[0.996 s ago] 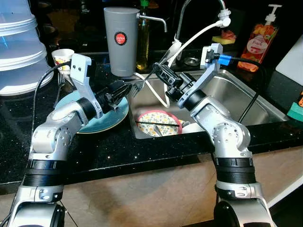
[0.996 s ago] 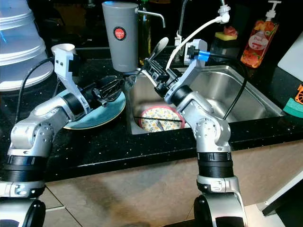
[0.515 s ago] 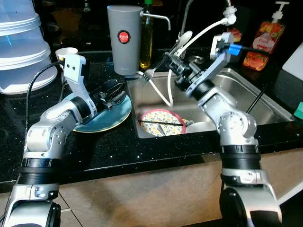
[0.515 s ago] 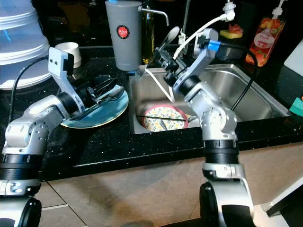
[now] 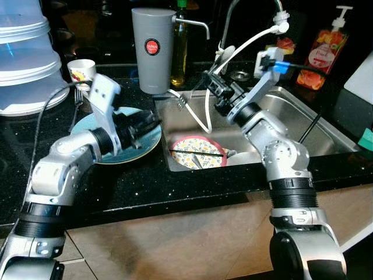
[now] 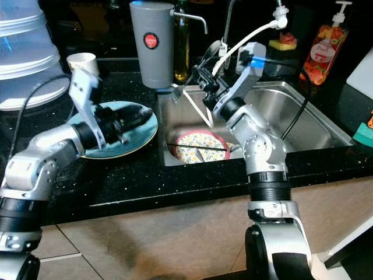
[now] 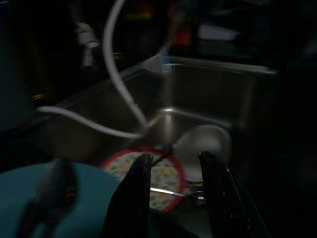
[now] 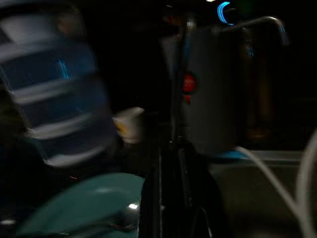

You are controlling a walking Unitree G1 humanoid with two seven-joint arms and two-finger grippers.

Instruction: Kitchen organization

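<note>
My right gripper (image 5: 214,87) hangs over the sink's back left corner, shut on cutlery. A fork (image 5: 182,100) sticks out towards the counter, and a spoon bowl (image 5: 228,52) points up by the faucet. My left gripper (image 5: 148,121) hovers low over the teal plate (image 5: 87,125) on the black counter. It is open, with nothing between its fingers (image 7: 141,188). A blurred utensil shape (image 7: 49,193) lies on that plate. In the steel sink (image 5: 291,111) sits a patterned plate with a red rim (image 5: 195,150), with a thin stick across it and a white bowl (image 5: 245,156) beside it.
A tall grey canister (image 5: 152,49) and an oil bottle (image 5: 178,46) stand behind the sink's left corner. A white hose (image 5: 204,114) loops from the faucet into the sink. A small cup (image 5: 80,70) and stacked white containers (image 5: 26,58) are at the far left. A soap dispenser (image 5: 320,52) stands at the back right.
My left gripper has sunk slightly over the teal plate. My right gripper has carried the cutlery back towards the faucet.
</note>
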